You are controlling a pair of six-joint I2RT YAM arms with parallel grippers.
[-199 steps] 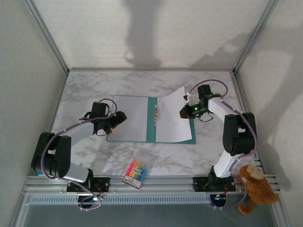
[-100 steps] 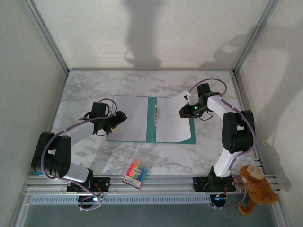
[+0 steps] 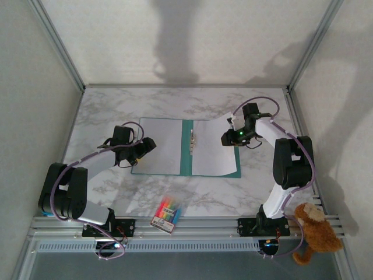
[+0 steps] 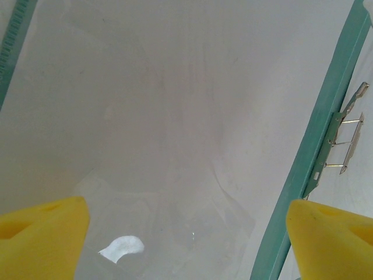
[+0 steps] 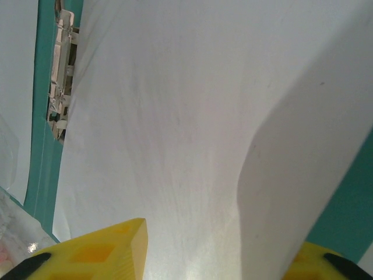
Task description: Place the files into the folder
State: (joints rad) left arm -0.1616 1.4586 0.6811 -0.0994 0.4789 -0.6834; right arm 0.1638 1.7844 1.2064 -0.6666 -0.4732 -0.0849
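The teal folder (image 3: 186,153) lies open in the middle of the table, its metal clip (image 3: 193,138) on the spine. A white file sheet (image 3: 211,153) covers its right half, and its far right corner curls up a little. My right gripper (image 3: 225,139) hovers over that sheet, open, its yellow fingers (image 5: 111,248) partly apart above the paper (image 5: 175,116). A pale sheet (image 3: 163,146) covers the left half. My left gripper (image 3: 149,144) is open at the folder's left edge, its fingers (image 4: 44,233) apart over the sheet (image 4: 175,116) beside the teal spine (image 4: 326,125).
A small packet of coloured pens (image 3: 167,213) lies near the front edge. A brown teddy bear (image 3: 315,232) sits off the table at the front right. Grey enclosure walls stand close on the left, right and back.
The lifted far right corner of the right-hand sheet has dropped lower toward the folder. The right gripper shifted slightly; the left arm stayed still.
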